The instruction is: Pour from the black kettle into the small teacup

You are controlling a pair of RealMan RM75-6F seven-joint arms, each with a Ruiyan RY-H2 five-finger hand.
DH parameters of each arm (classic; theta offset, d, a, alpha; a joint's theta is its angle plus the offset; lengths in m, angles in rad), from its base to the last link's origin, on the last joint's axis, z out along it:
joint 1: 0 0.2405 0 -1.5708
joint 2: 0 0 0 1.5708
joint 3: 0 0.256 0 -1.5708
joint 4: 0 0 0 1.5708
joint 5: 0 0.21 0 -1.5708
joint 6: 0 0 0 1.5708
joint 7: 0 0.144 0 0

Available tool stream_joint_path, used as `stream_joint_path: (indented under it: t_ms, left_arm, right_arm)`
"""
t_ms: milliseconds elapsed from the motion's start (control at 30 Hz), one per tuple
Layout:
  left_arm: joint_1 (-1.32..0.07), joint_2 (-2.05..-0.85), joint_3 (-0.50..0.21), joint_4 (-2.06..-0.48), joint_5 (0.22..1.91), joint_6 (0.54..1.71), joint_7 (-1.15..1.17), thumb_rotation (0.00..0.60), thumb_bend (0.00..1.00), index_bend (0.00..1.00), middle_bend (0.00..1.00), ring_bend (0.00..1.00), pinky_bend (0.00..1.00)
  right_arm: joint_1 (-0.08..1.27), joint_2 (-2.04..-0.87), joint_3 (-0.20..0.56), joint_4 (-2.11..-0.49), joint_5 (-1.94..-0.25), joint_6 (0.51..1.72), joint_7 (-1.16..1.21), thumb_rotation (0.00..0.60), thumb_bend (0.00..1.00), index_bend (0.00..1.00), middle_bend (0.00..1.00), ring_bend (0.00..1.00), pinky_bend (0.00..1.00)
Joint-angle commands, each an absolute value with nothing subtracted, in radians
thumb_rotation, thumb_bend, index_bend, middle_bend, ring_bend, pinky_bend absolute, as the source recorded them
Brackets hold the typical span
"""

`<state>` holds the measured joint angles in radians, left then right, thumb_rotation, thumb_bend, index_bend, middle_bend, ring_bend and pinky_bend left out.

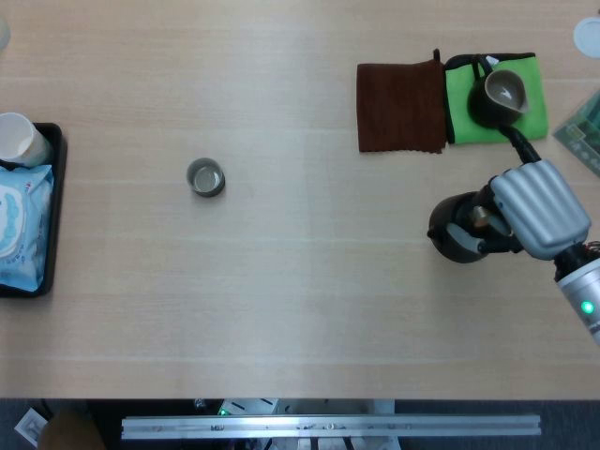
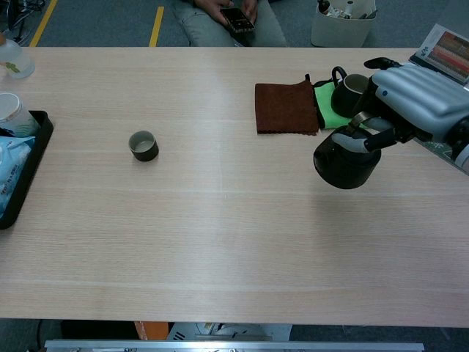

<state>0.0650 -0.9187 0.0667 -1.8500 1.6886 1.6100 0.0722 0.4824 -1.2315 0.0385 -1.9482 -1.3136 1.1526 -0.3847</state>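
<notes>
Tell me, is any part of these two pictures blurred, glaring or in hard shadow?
Head view: even, soft light, sharp all over, with no glare on the table. Chest view: also sharp, with a soft shadow on the wood under the black kettle, which the right hand holds; the small teacup throws almost none.

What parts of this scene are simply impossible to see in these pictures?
- Kettle contents: no view shows inside.
- Kettle handle: covered by the right hand in both views.
- Left hand: in neither view.
- Teacup: too small in both views to tell if empty.
- Tray: cut off by the left edge.
</notes>
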Motion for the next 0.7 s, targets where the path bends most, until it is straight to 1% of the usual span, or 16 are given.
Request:
stream_joint_path:
  t_ms: [33,167,267,367,433,700]
  left_arm:
    - [0.064,-0.921,0.066,-1.850,1.690,1.611,0.072,0.600,0.30,0.14,0.07,0.01,0.04]
    - [0.063,-0.925,0.063,-1.847,1.695,1.616,0.072,0.600,0.30,0.14,0.07,0.01,0.04]
    - [0.063,-0.927,0.062,-1.845,1.696,1.619,0.071,0.600,0.30,0.14,0.07,0.01,0.04]
    - [0.062,-0.928,0.061,-1.844,1.698,1.620,0.071,0.600,0.30,0.14,0.07,0.01,0.04]
    - [0.061,-0.929,0.061,-1.844,1.700,1.619,0.072,0.600,0.30,0.14,0.07,0.01,0.04]
    - [0.034,-0.929,0.056,-1.844,1.698,1.579,0.083,0.600,0.30,0.14,0.08,0.01,0.04]
  right_arm:
    - [0.477,-1.229,0.044,-1.951,-1.318,1.163,-0.381,0.400,0.26,1.00,0.99,0.93,0.03]
    - [0.470,-1.223,0.047,-1.949,-1.326,1.178,-0.388,0.445,0.27,1.00,0.99,0.93,0.03]
    - [0.464,-1.221,0.047,-1.947,-1.331,1.187,-0.397,0.475,0.29,1.00,0.99,0.93,0.04]
    - [0.458,-1.217,0.048,-1.948,-1.339,1.197,-0.403,0.503,0.36,1.00,0.99,0.93,0.04]
    - [0.453,-1.215,0.048,-1.950,-1.344,1.203,-0.398,0.519,0.39,1.00,0.99,0.93,0.04]
    - [0.434,-1.196,0.053,-1.955,-1.362,1.226,-0.374,0.522,0.38,1.00,0.99,0.93,0.05]
